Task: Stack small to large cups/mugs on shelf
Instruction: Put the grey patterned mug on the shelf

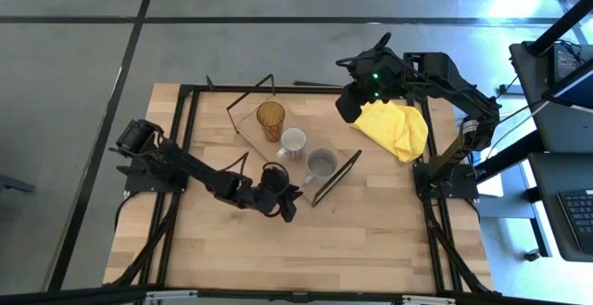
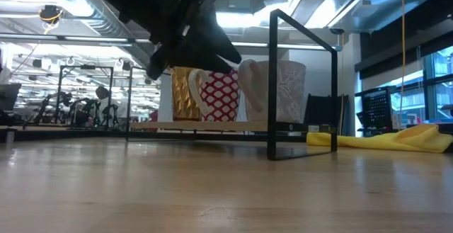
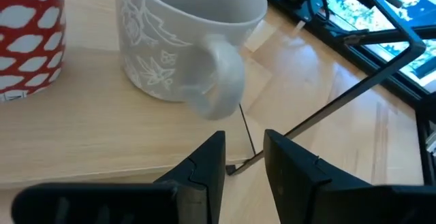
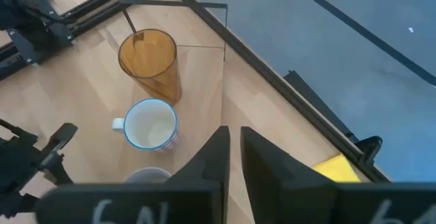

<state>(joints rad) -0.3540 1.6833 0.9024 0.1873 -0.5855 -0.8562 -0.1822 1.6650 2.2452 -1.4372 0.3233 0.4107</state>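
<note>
Three vessels stand upright in a row on the light-wood shelf [image 1: 338,177]: an amber tumbler [image 1: 271,120], a white mug with a red pattern [image 1: 292,143] and a grey mug [image 1: 321,164]. My left gripper [image 1: 289,209] hovers on the near side of the shelf. In the left wrist view [image 3: 244,157] its fingers are a little apart and empty, just short of the grey mug's handle [image 3: 219,74]. My right gripper [image 1: 345,108] hangs above the far right of the shelf, its fingers nearly together in the right wrist view [image 4: 234,149], and it holds nothing.
A crumpled yellow cloth [image 1: 394,127] lies on the table to the right of the shelf, under the right arm. Black wire frames [image 2: 272,84] stand up at both ends of the shelf. Bare tabletop [image 1: 306,249] lies toward the near edge.
</note>
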